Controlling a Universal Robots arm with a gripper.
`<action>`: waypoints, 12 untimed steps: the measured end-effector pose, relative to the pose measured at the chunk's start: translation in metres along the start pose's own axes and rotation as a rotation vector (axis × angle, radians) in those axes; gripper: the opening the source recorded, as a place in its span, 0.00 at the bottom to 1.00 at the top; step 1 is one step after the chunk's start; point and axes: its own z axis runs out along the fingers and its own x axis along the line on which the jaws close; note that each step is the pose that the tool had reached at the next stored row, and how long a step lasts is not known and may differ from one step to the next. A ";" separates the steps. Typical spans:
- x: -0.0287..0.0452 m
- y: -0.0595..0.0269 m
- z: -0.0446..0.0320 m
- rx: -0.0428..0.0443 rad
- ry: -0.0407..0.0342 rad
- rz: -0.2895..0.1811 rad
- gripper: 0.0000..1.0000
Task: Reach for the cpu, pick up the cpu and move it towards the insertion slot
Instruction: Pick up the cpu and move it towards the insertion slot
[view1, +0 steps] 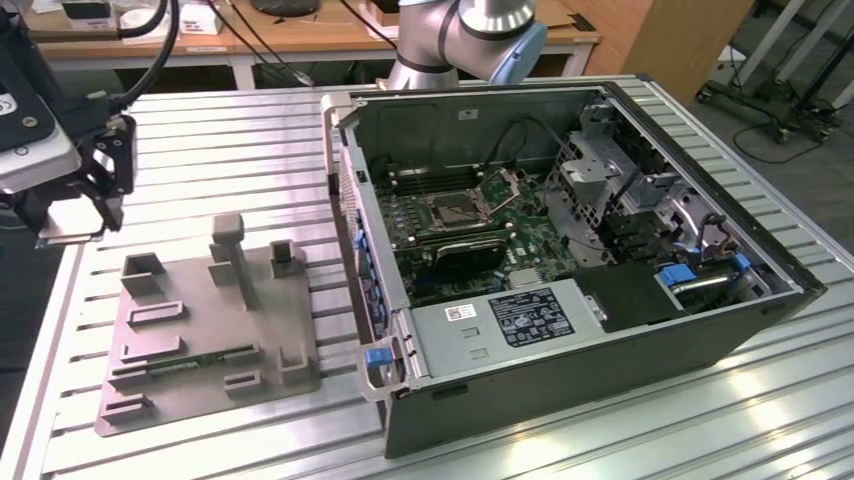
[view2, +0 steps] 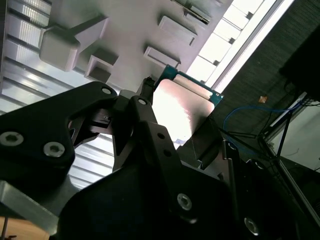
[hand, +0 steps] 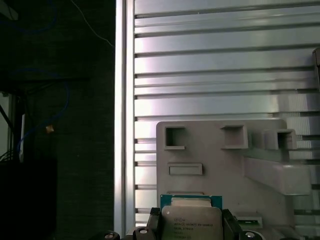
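- Pincer (view1: 83, 205) is clamped on the cpu (hand: 192, 220) by its edges, raised near the grey tray (view1: 200, 330); so thin a hold could let it tilt or slip.
- Well apart, the insertion slot (view1: 457, 208) lies inside the computer case (view1: 350, 200), whose wall could snag the chip.

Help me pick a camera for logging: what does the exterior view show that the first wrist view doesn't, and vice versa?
Exterior view: the open computer case with the insertion slot inside. First wrist view: the silvery top and green rim of the cpu, between the fingers. Both: the grey tray, the slatted table and the cpu.
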 end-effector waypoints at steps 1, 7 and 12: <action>0.0000 0.0001 -0.0010 0.0000 0.0000 0.000 0.55; 0.0000 0.0005 -0.0064 0.0000 -0.0003 0.000 0.55; 0.0001 0.0008 -0.0110 0.0001 -0.0008 0.000 0.55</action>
